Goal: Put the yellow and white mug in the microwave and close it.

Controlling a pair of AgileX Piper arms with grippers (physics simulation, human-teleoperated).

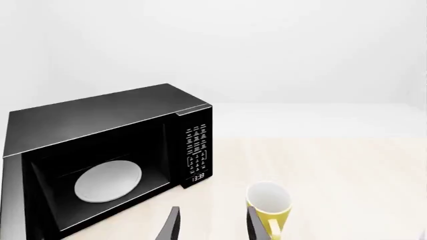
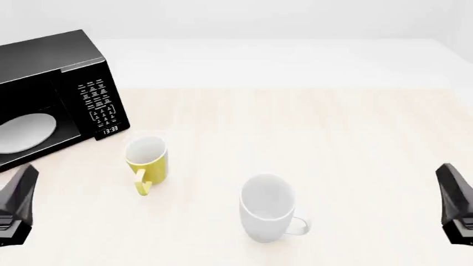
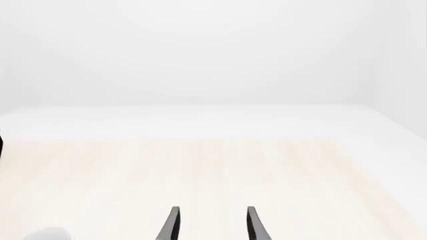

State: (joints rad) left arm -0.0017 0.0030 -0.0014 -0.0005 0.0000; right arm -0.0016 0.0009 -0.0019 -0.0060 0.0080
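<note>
1. The left gripper (image 2: 15,202) hangs low at the near left edge of the table (image 2: 355,138), its fingers (image 1: 172,225) spread apart and holding nothing. Of the two arms it is by far the nearer to the work.
2. The microwave (image 2: 52,61) stands at the far left: a glossy black box, its cavity exposed with no glass across it, so the door appears swung open, though the door itself is hardly seen. A flat white plate (image 2: 26,133) lies inside; the keypad faces right.
3. The yellow mug (image 2: 146,160) stands upright just right of the microwave's keypad corner, apart from it, ahead and to the right of the left fingers. Smooth and glazed-looking, white within; its handle points toward the near edge.
4. The white mug (image 2: 267,208), larger and plain, stands upright nearer the middle; not wanted.
5. The right gripper (image 2: 459,205) waits at the near right edge, fingers (image 3: 172,225) parted and empty, well apart from both mugs.
</note>
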